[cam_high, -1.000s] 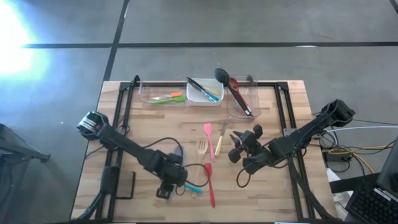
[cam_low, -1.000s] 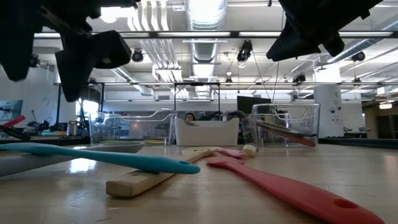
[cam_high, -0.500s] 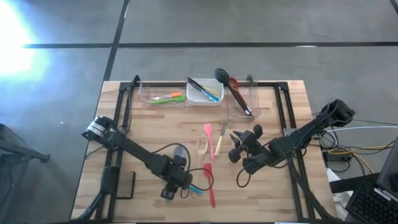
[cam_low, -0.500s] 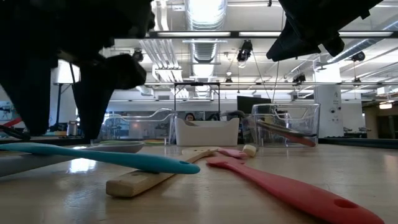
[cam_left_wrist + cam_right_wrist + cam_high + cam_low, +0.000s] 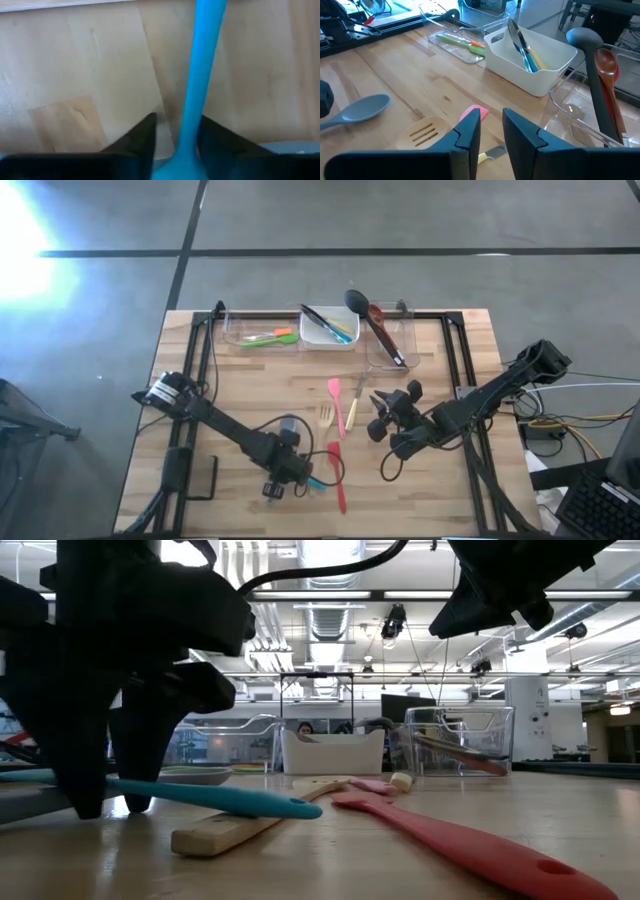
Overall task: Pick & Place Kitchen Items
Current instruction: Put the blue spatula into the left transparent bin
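Observation:
A teal utensil (image 5: 316, 483) lies flat on the table near its front edge, next to a red spatula (image 5: 338, 476). My left gripper (image 5: 280, 483) points down over the teal handle (image 5: 202, 75), open, one finger on each side of it (image 5: 108, 802). My right gripper (image 5: 378, 418) hangs above the table's middle right, fingers a narrow gap apart (image 5: 492, 132) with nothing between them. A pink spatula (image 5: 335, 392), a slotted wooden utensil (image 5: 326, 416), a yellow-handled utensil (image 5: 352, 408) and a grey spoon (image 5: 286, 423) lie on the table between the arms. My left gripper straddles the teal utensil's handle near its broad end (image 5: 186, 145), from above and across it. One finger (image 5: 215, 142) stands right against the handle, but I cannot tell if it touches. A strip of table shows between the other finger (image 5: 142, 142) and the handle. The utensil lies on the table.
At the far edge stand a clear tray (image 5: 238, 338) with green and orange utensils, a white tub (image 5: 322, 338) with several utensils, and a clear tub (image 5: 385, 352) holding a black ladle and a red spoon. Black frame rails run along both table sides.
My left gripper has come down toward the table and a little toward its right edge, over the teal utensil, and its fingers have drawn closer together around the handle. The teal utensil has stayed where it was. My right arm has kept still.

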Robot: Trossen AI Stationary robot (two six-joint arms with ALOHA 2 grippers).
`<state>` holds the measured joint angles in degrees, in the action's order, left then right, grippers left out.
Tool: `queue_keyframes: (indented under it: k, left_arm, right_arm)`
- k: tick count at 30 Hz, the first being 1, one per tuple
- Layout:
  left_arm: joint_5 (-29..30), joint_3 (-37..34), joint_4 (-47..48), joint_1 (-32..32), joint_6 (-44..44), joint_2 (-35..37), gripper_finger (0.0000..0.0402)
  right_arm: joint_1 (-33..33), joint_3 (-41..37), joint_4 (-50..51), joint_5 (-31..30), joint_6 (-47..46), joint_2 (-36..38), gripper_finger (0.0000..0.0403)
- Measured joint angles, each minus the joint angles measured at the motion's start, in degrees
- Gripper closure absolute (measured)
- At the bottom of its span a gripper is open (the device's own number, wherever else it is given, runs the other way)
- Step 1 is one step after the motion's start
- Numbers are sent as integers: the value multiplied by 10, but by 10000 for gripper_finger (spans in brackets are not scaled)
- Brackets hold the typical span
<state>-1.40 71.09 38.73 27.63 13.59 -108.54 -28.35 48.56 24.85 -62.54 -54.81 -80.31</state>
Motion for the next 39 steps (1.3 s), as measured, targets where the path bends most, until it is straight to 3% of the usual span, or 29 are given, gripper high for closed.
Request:
queue_keyframes:
  k: [4, 5, 17, 24, 28, 31, 36, 39]
  left_arm:
    - [-4, 6, 15, -3, 2, 1, 364]
    - [-10, 12, 30, -3, 3, 1, 370]
    - [-10, 189, 245, -12, -6, 5, 369]
    - [-8, 277, 347, -64, -20, 6, 369]
    - [-6, 295, 389, -111, -25, 6, 369]
    - [-7, 302, 397, -142, -46, 9, 369]
    - [-55, 313, 404, -191, -69, 25, 369]
    - [-130, 317, 407, -229, -69, 35, 368]
  right_arm:
    - [0, 0, 0, 0, 0, 0, 329]
    - [0, 0, 0, 0, 0, 0, 327]
    - [0, 0, -15, 9, 21, 0, 312]
    - [0, 0, -173, 84, 208, -7, 324]
    - [0, 0, -273, 139, 320, -13, 331]
    - [0, 0, -310, 165, 354, -14, 334]
    - [0, 0, -310, 167, 359, -14, 330]
    - [0, 0, -311, 167, 363, -14, 321]
